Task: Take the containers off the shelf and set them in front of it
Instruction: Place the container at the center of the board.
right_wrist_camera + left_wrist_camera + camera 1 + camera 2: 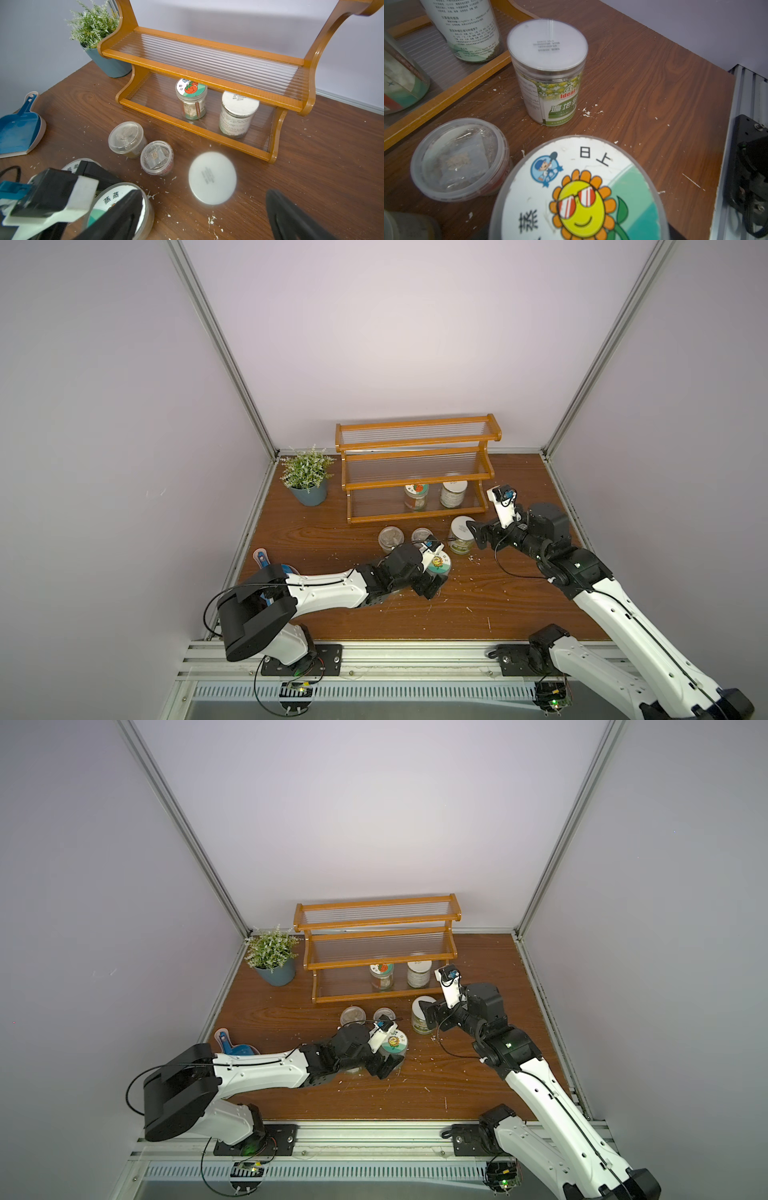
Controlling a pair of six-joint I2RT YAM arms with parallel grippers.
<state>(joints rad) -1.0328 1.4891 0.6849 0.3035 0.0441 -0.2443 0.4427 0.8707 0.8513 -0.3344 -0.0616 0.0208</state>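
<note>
Brown wood-grain tabletop (332, 610): five containers (390, 537) set at 6 o'clock of orange-framed, clear-ribbed shelf (415, 442). Tomato-lidded jar (415, 498) and white-lidded jar (453, 495) left on bottom tier. Sunflower-lidded jar (581, 197) straddled by left gripper (432, 571), grip unclear. Right gripper (477, 536) spread wide, empty.

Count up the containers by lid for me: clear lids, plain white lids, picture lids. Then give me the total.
Clear-lidded cups: 2
White-lidded jars: 2
Picture-lidded jars: 3, one barely showing
Total: 7
</note>
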